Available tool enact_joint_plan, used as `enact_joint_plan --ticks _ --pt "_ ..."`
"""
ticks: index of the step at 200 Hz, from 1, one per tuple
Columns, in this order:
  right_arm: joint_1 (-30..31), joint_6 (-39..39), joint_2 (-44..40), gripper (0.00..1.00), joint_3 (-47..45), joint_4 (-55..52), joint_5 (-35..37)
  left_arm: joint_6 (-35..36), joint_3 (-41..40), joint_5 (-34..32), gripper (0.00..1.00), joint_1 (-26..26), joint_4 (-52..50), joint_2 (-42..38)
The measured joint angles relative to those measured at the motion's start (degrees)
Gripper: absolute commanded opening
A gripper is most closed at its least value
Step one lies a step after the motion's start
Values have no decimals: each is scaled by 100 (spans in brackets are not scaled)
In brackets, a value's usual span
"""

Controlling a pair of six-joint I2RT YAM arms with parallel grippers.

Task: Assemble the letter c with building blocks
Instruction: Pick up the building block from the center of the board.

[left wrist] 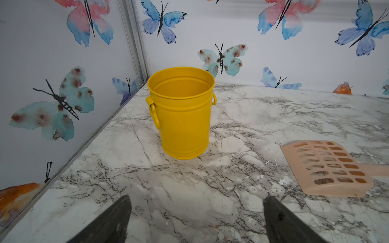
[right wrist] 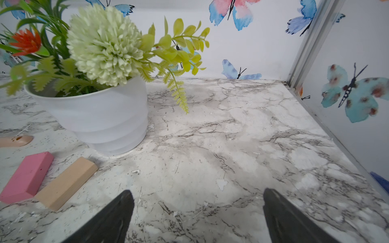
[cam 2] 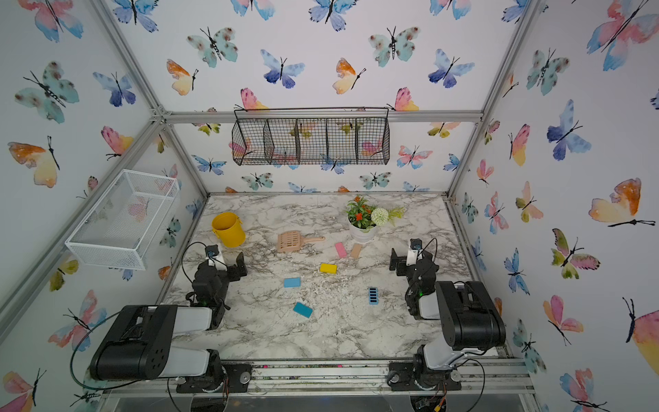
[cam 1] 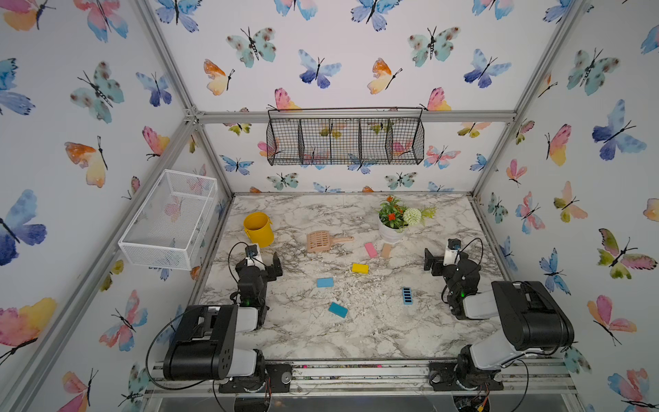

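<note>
Status: I read the left gripper point(left wrist: 197, 198) and the right gripper point(right wrist: 197, 190) as spread wide and holding nothing; six flat rectangular building blocks point(cam 2: 328, 268) lie loose on the marble-pattern table point(cam 1: 356, 331).

Detail: At the far right (just beside the white ribbed flower pot point(cam 1: 390, 233)), the matte pink block point(cam 1: 371, 249) and the bare tan wood block point(cam 1: 386, 250) lie side by side, long axes roughly front-to-back. I cannot confirm contact between them. The yellow block point(cam 1: 359, 268) and the light blue block point(cam 1: 325, 282) lie mid-table, long axes crosswise. The teal block point(cam 1: 338, 309) lies nearer the front, set diagonally. The slotted block point(cam 1: 407, 296), black slots facing up, points front-to-back.
</note>
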Motion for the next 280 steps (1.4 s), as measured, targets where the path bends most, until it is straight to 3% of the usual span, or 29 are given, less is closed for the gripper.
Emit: enact_joint_plan --ticks 75,87,111,128,156,174,225,259,280 --pt "0 0 0 99 0 0 0 0 0 2 99 0 0 0" --pt "0 0 0 97 0 0 0 -24 0 0 88 0 4 0" --pt "0 57 -92 93 -2 -55 160 83 4 -55 87 -101 -101 -208" --pt "0 76 -546 86 44 -525 317 35 247 -234 86 -267 -861 -774" --pt "-2 164 -1290 74 800 -1998 280 -455 1456 -243 81 -389 -2444 -1451" --pt "-2 361 -1526 65 1484 -3119 107 -815 2199 -173 71 -518 -3239 -1499" --pt "-2 1003 -1740 60 2476 -5744 -901 -1670 3574 396 69 -1744 -5248 -551" --pt "17 1329 -1517 49 2664 -6826 -1735 -2031 4395 382 69 -2968 -6398 157" --pt "116 1499 -1443 47 2623 -7289 -1950 -2295 4699 396 69 -3427 -6771 409"
